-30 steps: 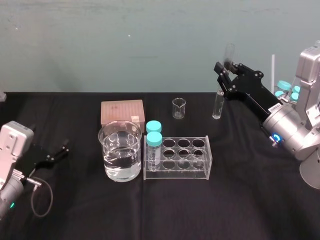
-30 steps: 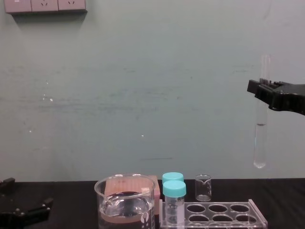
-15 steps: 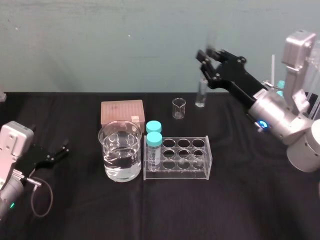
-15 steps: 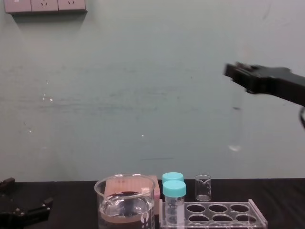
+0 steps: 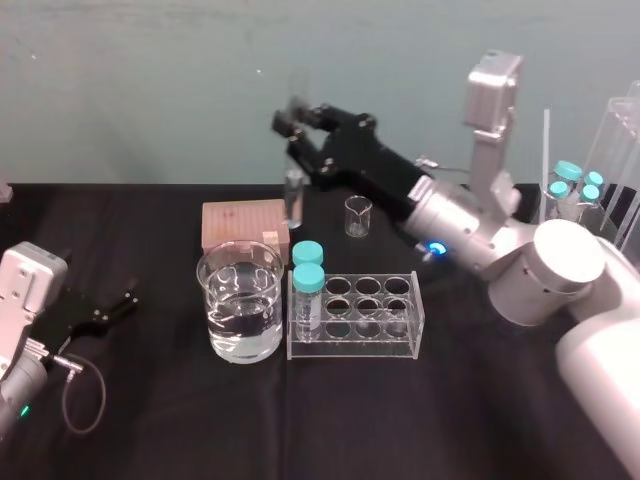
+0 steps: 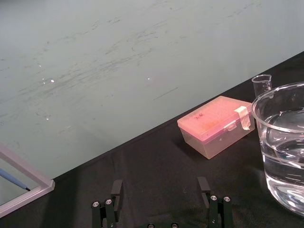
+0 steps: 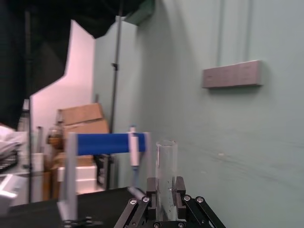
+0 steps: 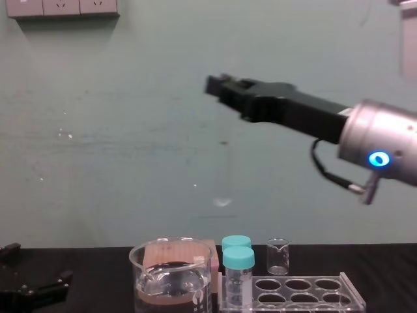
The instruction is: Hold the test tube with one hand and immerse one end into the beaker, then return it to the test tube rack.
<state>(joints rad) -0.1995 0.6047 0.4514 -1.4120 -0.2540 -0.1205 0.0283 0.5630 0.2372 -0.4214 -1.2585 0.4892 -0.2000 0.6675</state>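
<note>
on the black counter (image 5: 450, 420) stood the beaker (image 5: 209, 292), the test tube rack (image 5: 355, 346) just beside it. high behind them, the right gripper (image 5: 295, 124) was clamped on the upright test tube (image 5: 293, 196). the left gripper (image 5: 125, 300) rested far left, fingers apart.

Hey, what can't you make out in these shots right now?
Test tube in the right gripper: smeared by motion in chest view, contents unreadable.
Beaker base and test tube rack front: cut off by chest view's bottom edge.
Left gripper, idle at left: partly cut off there too.
</note>
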